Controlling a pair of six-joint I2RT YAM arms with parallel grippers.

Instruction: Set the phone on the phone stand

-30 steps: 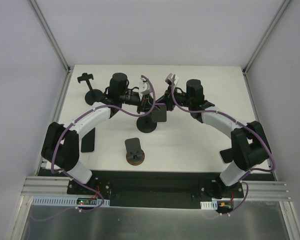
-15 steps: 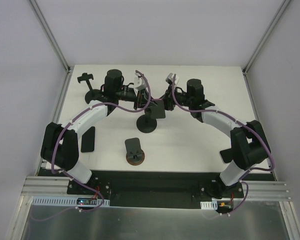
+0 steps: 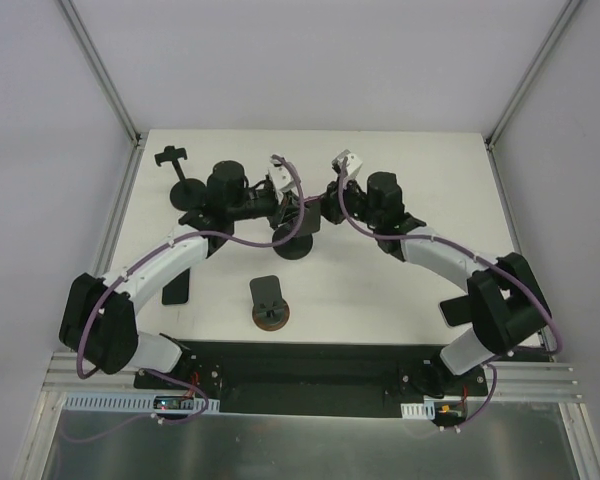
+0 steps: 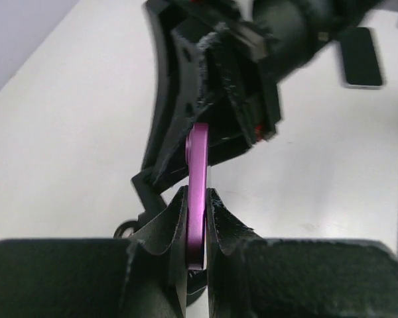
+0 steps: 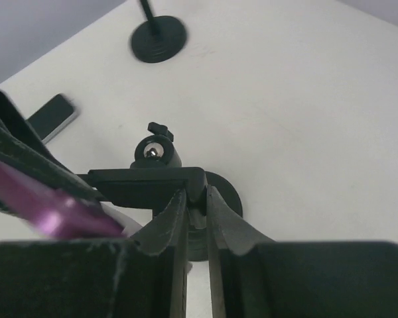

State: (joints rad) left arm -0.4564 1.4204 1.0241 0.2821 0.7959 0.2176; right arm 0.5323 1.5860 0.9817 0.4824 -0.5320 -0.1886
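My left gripper [image 3: 290, 212] [image 4: 198, 199] is shut on the purple-edged phone [image 4: 198, 165], gripping its broad faces and holding it on edge against the black cradle [image 4: 186, 99] of the phone stand [image 3: 293, 246]. My right gripper [image 3: 321, 207] [image 5: 196, 199] is shut on a corner of that cradle [image 5: 146, 182], just below the stand's ball joint [image 5: 153, 152]. The stand's round black base [image 5: 224, 193] rests on the white table. A blurred part of the purple phone [image 5: 46, 205] shows at the left of the right wrist view.
A second black stand [image 3: 177, 172] is at the back left. A brown-based stand [image 3: 270, 305] is in front of the grippers. A dark phone [image 3: 177, 285] lies flat at the left; another dark device [image 3: 450, 310] lies by the right arm.
My left gripper has turned the phone onto the stand's cradle. My right gripper has turned slightly with the cradle. Both now meet over the stand's base.
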